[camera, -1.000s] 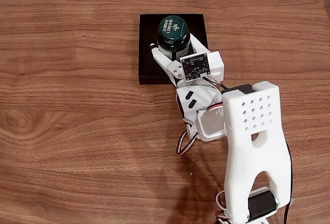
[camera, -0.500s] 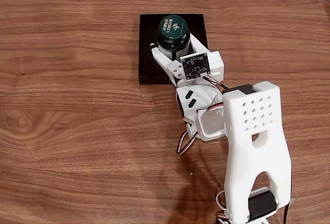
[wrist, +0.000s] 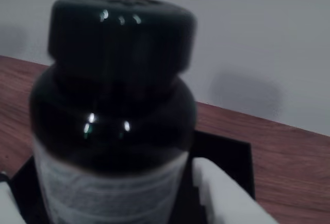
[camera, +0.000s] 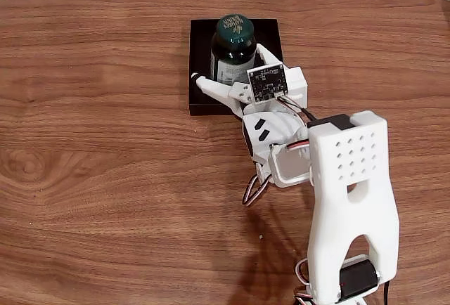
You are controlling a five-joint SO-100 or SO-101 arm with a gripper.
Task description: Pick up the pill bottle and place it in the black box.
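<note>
My gripper (camera: 232, 69) is spread wide over the black box (camera: 200, 59). In the fixed view, one white finger (camera: 211, 86) angles out to the left of the pill bottle (camera: 233, 50) and the other finger (camera: 268, 56) lies along its right side. A visible gap separates the left finger from the glass, so the bottle is released, not grasped.

The bottle stands upright inside the box, between my fingers, cap (camera: 235, 29) up, label facing my wrist. The box sits directly ahead of my wrist on the wooden table (camera: 105, 178).

In the wrist view the bottle (wrist: 111, 126) is close and blurred, with its dark cap (wrist: 121, 33) at the top. A white finger (wrist: 227, 198) shows at lower right, apart from the bottle, with the box floor (wrist: 227, 157) behind it.
</note>
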